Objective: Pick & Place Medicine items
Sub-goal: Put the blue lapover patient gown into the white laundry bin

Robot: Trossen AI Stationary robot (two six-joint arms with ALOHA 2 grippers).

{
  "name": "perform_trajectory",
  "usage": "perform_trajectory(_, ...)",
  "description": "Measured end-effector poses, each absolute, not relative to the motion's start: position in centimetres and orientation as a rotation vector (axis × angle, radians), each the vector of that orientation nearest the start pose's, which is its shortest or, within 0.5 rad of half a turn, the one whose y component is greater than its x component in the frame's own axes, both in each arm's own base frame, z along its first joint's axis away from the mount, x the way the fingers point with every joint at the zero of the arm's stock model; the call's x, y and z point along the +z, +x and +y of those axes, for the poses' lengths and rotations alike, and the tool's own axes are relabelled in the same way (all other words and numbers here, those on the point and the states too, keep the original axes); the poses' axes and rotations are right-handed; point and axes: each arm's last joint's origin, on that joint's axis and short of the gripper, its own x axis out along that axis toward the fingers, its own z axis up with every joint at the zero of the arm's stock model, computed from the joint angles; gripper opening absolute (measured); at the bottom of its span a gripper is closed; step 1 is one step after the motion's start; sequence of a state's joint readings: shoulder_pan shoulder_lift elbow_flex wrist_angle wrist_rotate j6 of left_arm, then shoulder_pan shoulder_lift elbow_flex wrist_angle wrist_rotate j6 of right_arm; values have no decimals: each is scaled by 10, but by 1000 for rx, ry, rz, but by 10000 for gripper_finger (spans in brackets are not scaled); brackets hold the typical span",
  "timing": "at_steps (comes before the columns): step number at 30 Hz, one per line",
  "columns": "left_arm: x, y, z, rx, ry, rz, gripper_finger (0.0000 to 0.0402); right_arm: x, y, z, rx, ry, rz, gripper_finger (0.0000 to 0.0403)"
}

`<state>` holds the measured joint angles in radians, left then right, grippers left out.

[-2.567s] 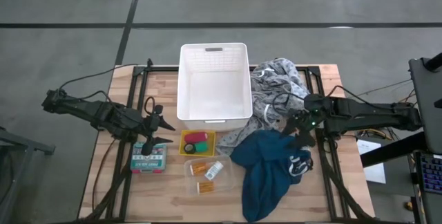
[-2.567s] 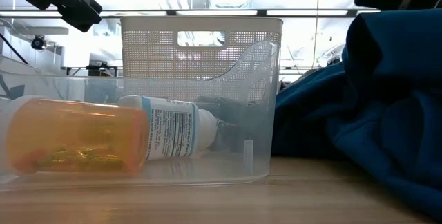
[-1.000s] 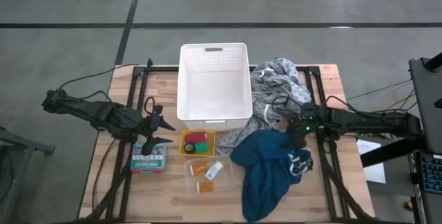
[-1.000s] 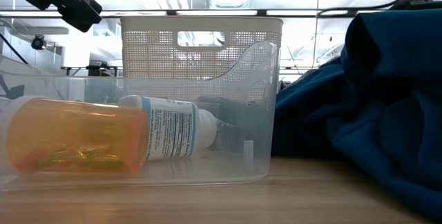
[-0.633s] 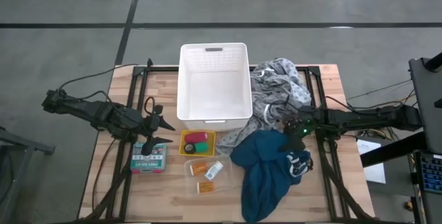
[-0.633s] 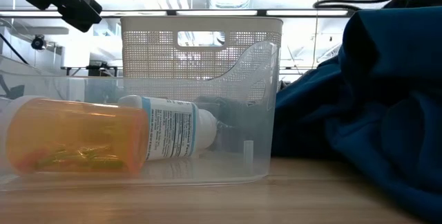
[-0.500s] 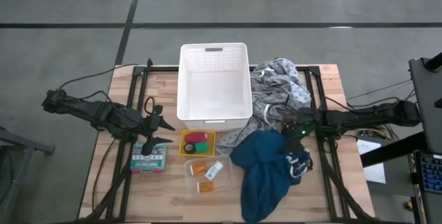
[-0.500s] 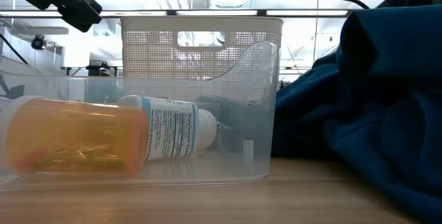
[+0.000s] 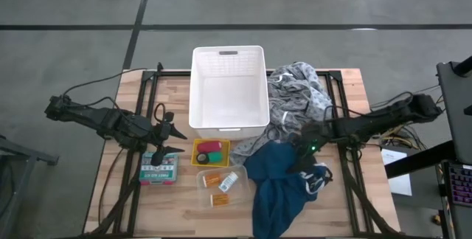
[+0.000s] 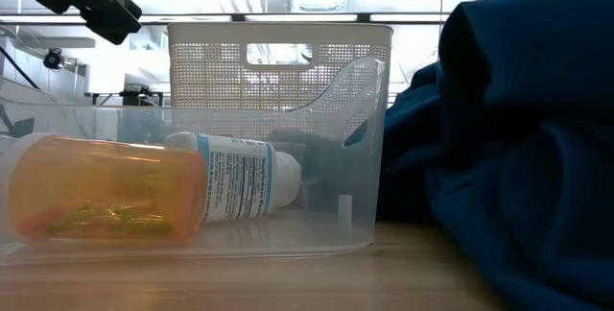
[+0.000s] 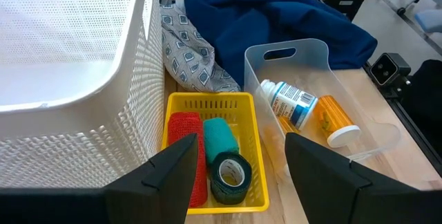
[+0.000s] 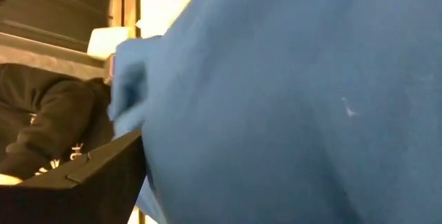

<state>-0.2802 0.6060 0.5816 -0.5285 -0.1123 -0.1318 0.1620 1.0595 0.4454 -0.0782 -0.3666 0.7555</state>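
**A:** List what lies on your table.

**B:** White basket [image 9: 228, 88], far centre. Against its near side a yellow tray [image 11: 181, 104] holds a red roll [image 11: 184, 141], a teal roll [image 11: 221, 136] and a dark green roll [image 11: 229, 173]. Nearer still, your clear bin [image 11: 311, 54] holds a white bottle [image 11: 290, 104] and an orange bottle [image 11: 336, 120], both lying down. A second orange bottle [image 9: 220, 199] lies at the bin's near end. A labelled box [image 9: 159, 168] sits left of the tray.

**A:** And what is in your way?

**B:** Blue cloth [image 9: 279, 184], heaped just right of the bin, with one fold touching it. Grey cloth [image 9: 296, 95], bunched right of the basket, reaching down to the tray's corner.

**A:** Your grippers?

**B:** Left gripper [image 9: 168, 133] hovers above the box, fingers [image 11: 169, 171] partly apart, holding nothing. Right gripper [image 9: 301, 156] is down on the blue cloth, which fills its own view; jaws stand wide, and I cannot tell whether cloth lies between them.
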Motion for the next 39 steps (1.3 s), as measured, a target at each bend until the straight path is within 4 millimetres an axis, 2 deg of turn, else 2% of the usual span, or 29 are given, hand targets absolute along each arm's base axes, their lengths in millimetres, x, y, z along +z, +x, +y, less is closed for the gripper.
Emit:
perform_trajectory(7,257,127,-33,-127,-20,552,226,219,218,62,245,715,867,400)
perform_trajectory(10,257,127,-33,-127,-20,552,226,227,225,72,268,695,882,400)
perform_trajectory(17,257,127,-33,-127,-20,552,226,233,236,96,315,648,906,400)
perform_trajectory(25,257,127,-33,-127,-20,552,226,235,247,119,289,632,918,400)
perform_trajectory(39,257,127,-33,-127,-20,553,226,238,284,160,258,527,1036,400)
